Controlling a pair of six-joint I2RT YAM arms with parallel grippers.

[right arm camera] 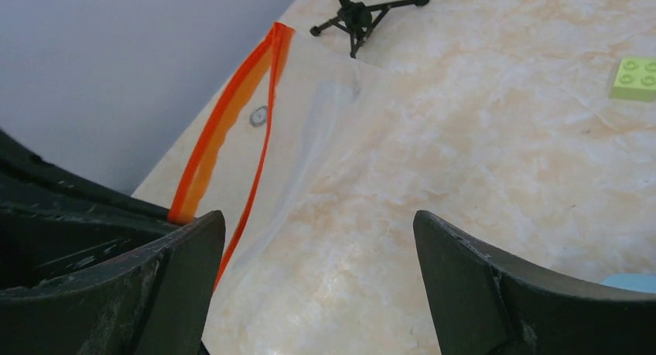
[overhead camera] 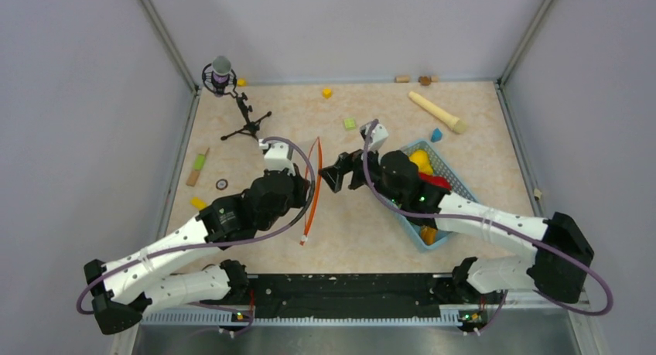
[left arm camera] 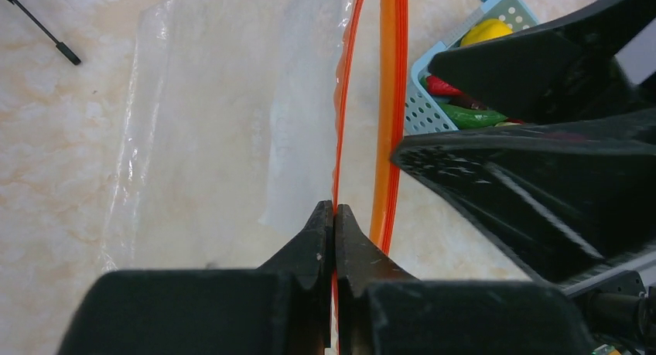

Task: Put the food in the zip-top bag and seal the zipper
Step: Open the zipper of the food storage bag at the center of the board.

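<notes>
Left gripper (left arm camera: 333, 220): clamped together on one thin lip of the zipper (left arm camera: 393, 100); only the left wrist view shows this pinch.
Right gripper (right arm camera: 317, 220): jaws wide apart with nothing between them, facing the bag's mouth.
Zip-top bag (left arm camera: 216, 115): mouth gaping, its two orange-red lips apart. Its clear film is plain in both wrist views and barely visible from above.
Food (overhead camera: 420, 160): in the light-blue basket (overhead camera: 456, 181) on the bench (overhead camera: 363, 231), under the right arm.
</notes>
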